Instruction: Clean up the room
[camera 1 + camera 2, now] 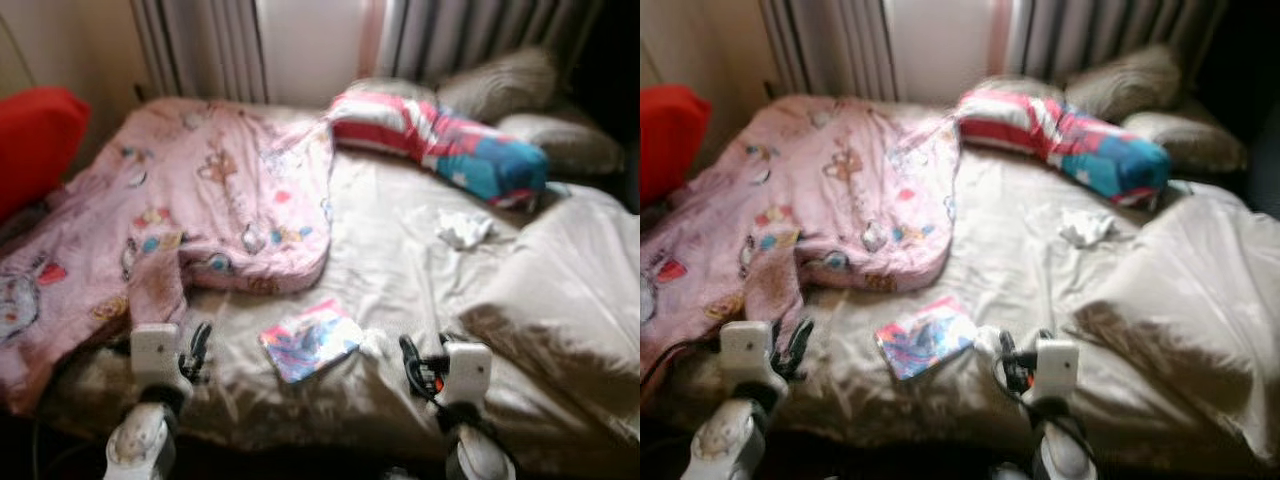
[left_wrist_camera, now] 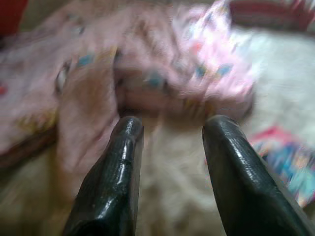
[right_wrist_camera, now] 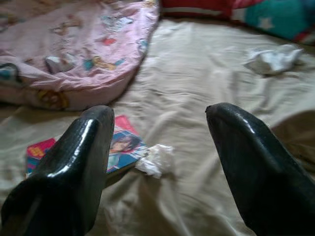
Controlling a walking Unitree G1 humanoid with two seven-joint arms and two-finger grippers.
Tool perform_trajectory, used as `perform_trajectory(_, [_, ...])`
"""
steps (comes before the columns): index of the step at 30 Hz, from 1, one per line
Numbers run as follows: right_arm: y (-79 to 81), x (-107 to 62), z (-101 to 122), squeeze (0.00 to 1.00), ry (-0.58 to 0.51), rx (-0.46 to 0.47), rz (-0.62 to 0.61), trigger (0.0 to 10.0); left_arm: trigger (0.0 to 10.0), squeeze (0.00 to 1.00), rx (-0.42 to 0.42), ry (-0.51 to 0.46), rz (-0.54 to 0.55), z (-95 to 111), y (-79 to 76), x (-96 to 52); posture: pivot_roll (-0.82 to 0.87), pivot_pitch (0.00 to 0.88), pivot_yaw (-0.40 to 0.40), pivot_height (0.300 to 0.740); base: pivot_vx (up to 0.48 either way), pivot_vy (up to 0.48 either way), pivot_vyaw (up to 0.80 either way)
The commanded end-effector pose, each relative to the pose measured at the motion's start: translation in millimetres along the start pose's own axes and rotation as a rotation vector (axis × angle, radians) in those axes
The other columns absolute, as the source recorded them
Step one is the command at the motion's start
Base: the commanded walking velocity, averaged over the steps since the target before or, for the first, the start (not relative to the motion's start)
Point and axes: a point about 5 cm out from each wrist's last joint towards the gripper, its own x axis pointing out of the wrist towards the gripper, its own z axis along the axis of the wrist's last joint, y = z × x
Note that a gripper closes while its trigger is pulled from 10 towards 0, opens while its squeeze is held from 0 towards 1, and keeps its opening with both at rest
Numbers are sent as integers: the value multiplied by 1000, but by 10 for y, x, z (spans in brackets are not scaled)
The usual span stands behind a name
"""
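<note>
Left gripper [image 1: 195, 350] and right gripper [image 1: 412, 362] both low at the near edge of the bed [image 1: 400, 250], hovering over the beige sheet. Jaws of each stand apart, nothing between them; both wrist views confirm the gap.

Colourful booklet [image 1: 310, 340] lies flat on the sheet between the two grippers, nearer the right one. Small crumpled white scrap [image 3: 156, 160] touching its corner on the right-gripper side.

Pink patterned quilt [image 1: 190, 210] bunched over the left half of the bed, its folded edge just ahead of the left gripper. Red cushion [image 1: 35, 140] at far left beyond the quilt.

Second crumpled white tissue [image 1: 463, 230] further up the bed, right of centre, well apart from the booklet. Striped red, white and blue pillow [image 1: 440, 145] across the head end; two grey-brown pillows [image 1: 500, 85] behind it. Curtains [image 1: 200, 45] at the back. Head views slightly blurred; left wrist view heavily blurred.
</note>
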Motion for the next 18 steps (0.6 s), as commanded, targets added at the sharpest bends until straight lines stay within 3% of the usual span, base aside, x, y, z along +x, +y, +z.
perform_trajectory(1, [-3,-27,5,0,-3,3,-1,10000,10000,0,1,8,-2,-9,-2,2,-47,188,-38,622,0,0,0])
perform_trajectory(18, [81,-51,-6,0,-7,10,47,10000,10000,0,16,13,-33,-16,-42,11,-47,162,-31,590,0,0,0])
